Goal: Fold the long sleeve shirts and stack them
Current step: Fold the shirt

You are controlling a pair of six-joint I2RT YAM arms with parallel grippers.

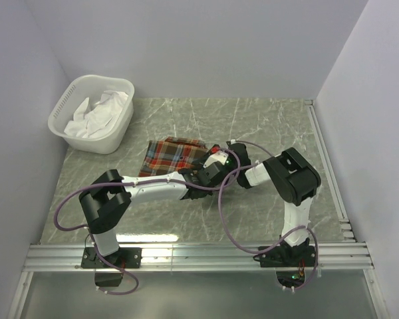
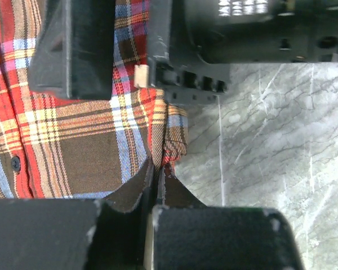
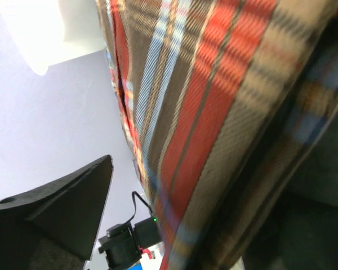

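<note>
Pinching the plaid shirt (image 1: 171, 155) at its right edge, the left gripper (image 2: 158, 192) has the cloth lying to its left; the right gripper (image 1: 218, 158) is close beside it, grip unclear.

Seen from above, the right end of the plaid shirt (image 1: 171, 156) is hidden under the two wrists, and the fingers of the left gripper (image 1: 205, 174) and right gripper (image 1: 221, 159) are covered. The left wrist view crops the shirt at its top and left edges. In the right wrist view, blurred cloth covers one finger, so that grip is unclear.
</note>
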